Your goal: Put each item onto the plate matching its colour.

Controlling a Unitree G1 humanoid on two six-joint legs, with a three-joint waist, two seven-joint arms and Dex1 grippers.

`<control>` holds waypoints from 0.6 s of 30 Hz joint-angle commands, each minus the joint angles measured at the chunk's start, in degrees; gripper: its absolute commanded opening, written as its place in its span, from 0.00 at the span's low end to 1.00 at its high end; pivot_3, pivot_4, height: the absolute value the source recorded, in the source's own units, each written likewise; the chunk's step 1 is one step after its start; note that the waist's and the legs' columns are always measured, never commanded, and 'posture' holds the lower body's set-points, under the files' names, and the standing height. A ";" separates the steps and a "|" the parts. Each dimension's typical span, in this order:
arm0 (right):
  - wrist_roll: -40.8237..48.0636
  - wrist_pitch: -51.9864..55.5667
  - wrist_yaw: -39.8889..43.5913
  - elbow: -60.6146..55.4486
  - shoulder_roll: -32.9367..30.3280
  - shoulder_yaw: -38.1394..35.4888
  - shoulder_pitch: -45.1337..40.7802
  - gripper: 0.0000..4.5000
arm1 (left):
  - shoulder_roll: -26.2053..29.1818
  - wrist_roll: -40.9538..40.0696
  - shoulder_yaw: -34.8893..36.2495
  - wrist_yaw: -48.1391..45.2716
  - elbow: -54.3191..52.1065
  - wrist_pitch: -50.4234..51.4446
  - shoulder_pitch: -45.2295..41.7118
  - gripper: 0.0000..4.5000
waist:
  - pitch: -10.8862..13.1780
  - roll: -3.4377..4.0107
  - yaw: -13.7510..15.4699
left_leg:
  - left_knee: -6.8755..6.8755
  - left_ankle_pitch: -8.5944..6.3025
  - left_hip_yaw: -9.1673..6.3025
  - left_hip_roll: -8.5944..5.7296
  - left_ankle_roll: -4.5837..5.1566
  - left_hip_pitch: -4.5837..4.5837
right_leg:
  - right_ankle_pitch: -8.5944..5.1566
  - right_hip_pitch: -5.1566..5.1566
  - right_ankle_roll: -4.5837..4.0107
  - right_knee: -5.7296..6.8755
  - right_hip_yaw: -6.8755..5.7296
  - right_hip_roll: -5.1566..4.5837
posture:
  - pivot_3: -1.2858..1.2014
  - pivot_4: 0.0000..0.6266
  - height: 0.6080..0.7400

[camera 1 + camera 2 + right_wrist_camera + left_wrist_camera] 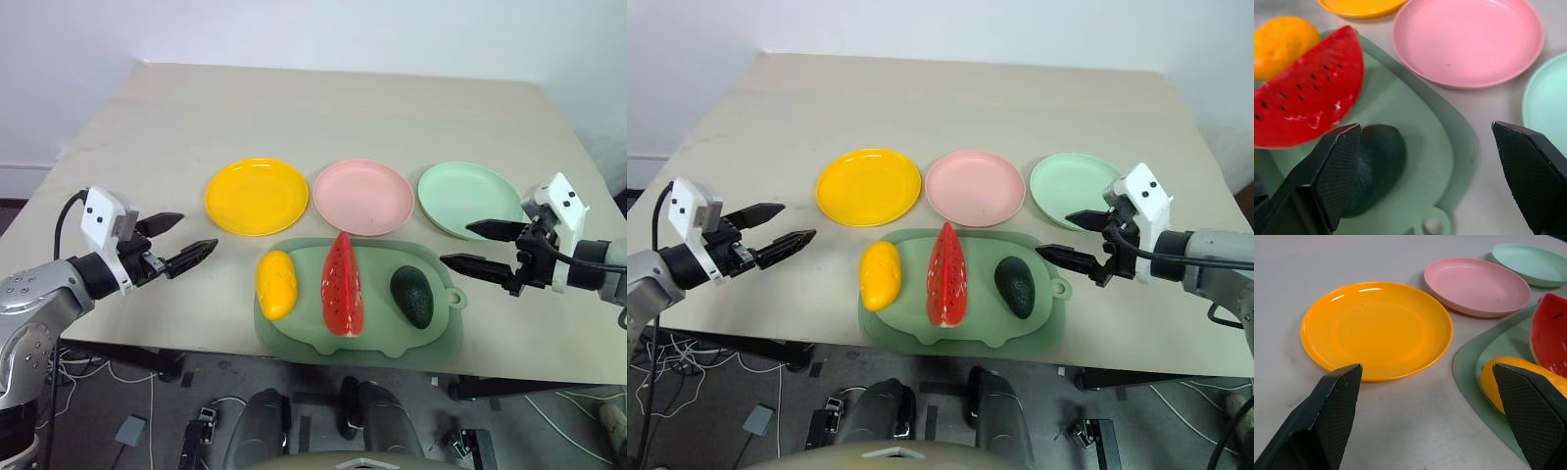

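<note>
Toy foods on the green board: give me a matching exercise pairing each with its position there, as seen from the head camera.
Things:
1. yellow mango
2. watermelon wedge
3. avocado

Positions on the green board:
A. middle
B. end nearest the right gripper
C. end nearest the left gripper

Pairs: 1-C, 2-A, 3-B

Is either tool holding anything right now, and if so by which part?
Nothing is held. The left tool and right tool are both open and empty.
</note>
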 commanded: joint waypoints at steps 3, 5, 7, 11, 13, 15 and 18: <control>4.50 7.72 -5.55 -4.66 1.54 1.25 -1.08 1.00 | -0.44 -0.77 0.81 1.04 -2.53 -0.19 -0.05 0.99 | 0.01 0.01 0.02 | 0.00 0.00 -0.02 0.00 0.00 -0.02 | 0.00 -0.01 0.00 0.00 -0.02 0.01 | 0.52 0.24 1.00; 6.80 11.06 -7.83 -6.27 2.69 1.27 -1.35 1.00 | -0.45 -0.96 1.04 1.21 -2.87 -0.05 0.19 0.99 | -0.01 -0.01 0.03 | 0.00 0.00 -0.01 0.00 0.00 -0.03 | 0.00 -0.02 0.00 0.01 -0.01 0.00 | 0.52 0.24 1.00; 8.59 13.52 -9.55 -7.69 3.39 1.30 -1.42 1.00 | -0.56 -1.09 1.16 1.43 -3.12 0.10 0.39 0.99 | -0.01 -0.01 0.02 | 0.01 0.00 -0.02 0.00 0.00 -0.03 | 0.00 -0.01 0.00 0.00 -0.01 0.00 | 0.52 0.24 1.00; 8.72 17.44 -15.79 -8.38 7.93 3.61 -2.88 1.00 | -0.92 -1.36 0.72 1.77 -3.44 0.20 0.57 0.99 | -0.01 -0.02 -0.03 | 0.01 0.00 -0.02 0.00 0.00 -0.02 | 0.00 -0.01 0.00 0.01 -0.02 0.01 | 0.52 0.24 1.00; 8.05 18.52 -17.92 -8.32 9.53 4.60 -3.21 1.00 | -1.11 -1.38 0.35 2.07 -3.61 0.32 0.35 0.99 | -0.01 -0.02 -0.02 | 0.01 0.00 -0.02 0.00 0.00 -0.02 | 0.00 -0.01 0.00 0.01 -0.02 0.01 | 0.52 0.24 1.00; 7.40 19.49 -20.17 -8.24 11.86 5.90 -3.11 1.00 | -1.10 -1.56 0.40 2.08 -3.67 0.41 0.28 0.99 | 0.00 0.00 -0.02 | 0.00 0.00 -0.03 0.00 0.00 -0.03 | 0.00 -0.01 0.00 0.01 -0.02 0.01 | 0.52 0.24 1.00; 5.19 19.35 -22.83 -8.08 14.35 9.27 -2.39 1.00 | -0.82 -1.73 1.01 1.70 -3.20 0.33 0.34 0.99 | -0.04 -0.06 -0.03 | 0.01 0.00 -0.03 0.00 0.00 -0.04 | 0.00 -0.01 0.00 0.01 -0.02 0.02 | 0.52 0.24 1.00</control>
